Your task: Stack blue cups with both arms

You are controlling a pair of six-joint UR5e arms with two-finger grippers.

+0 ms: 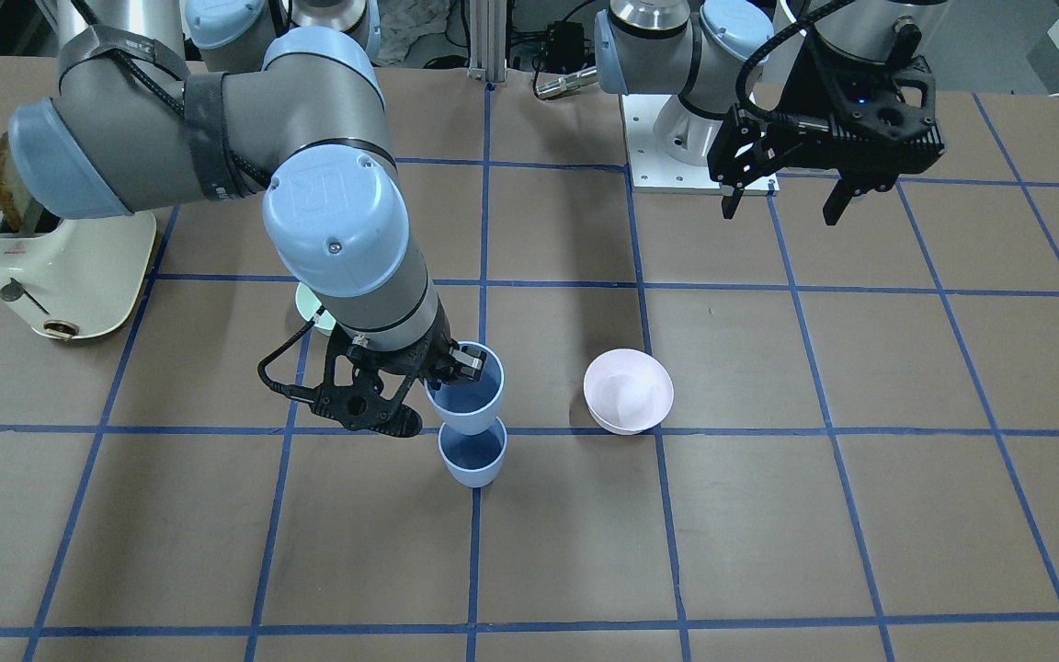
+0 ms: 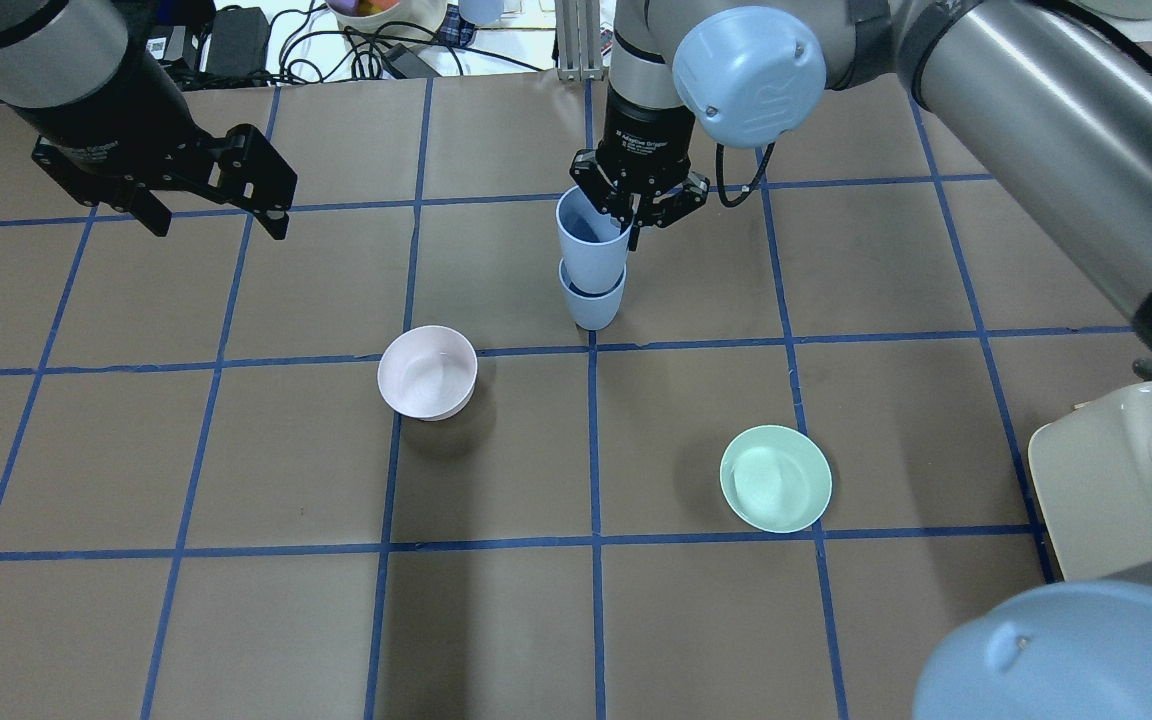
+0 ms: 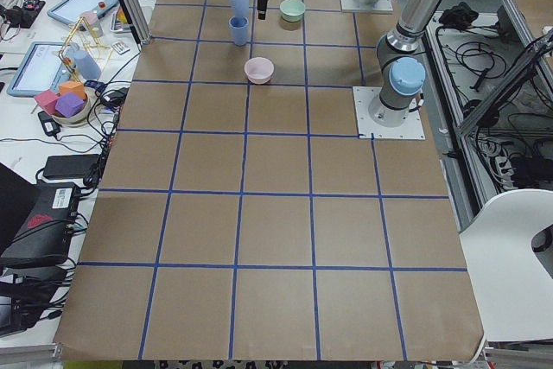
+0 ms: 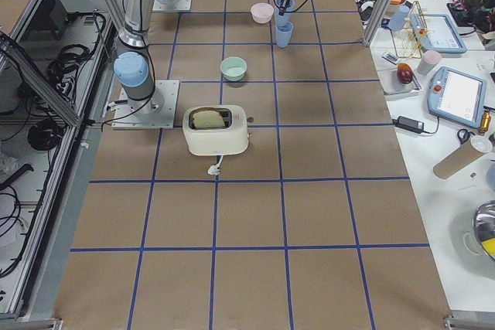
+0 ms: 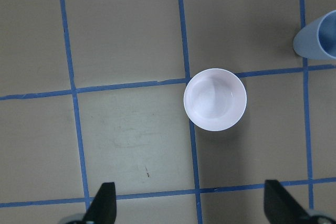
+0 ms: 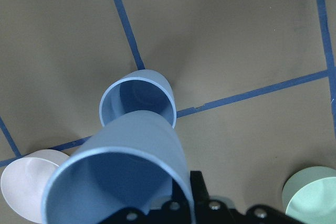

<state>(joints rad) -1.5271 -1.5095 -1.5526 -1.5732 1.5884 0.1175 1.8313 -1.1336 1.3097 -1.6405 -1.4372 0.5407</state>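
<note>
One blue cup (image 2: 593, 303) stands upright on the table near the far middle. My right gripper (image 2: 628, 222) is shut on the rim of the other blue cup (image 2: 590, 240) and holds it slightly tilted just above the standing one. In the right wrist view the held cup (image 6: 121, 177) partly covers the standing cup (image 6: 137, 100), whose open mouth still shows. In the front view the held cup (image 1: 467, 400) sits over the lower one (image 1: 472, 457). My left gripper (image 2: 219, 225) is open and empty, raised at the far left, away from the cups.
A pale pink bowl (image 2: 427, 372) stands left of the cups, below my left gripper in its wrist view (image 5: 215, 99). A mint green bowl (image 2: 775, 478) is nearer, to the right. A cream toaster (image 2: 1126, 480) stands at the right edge.
</note>
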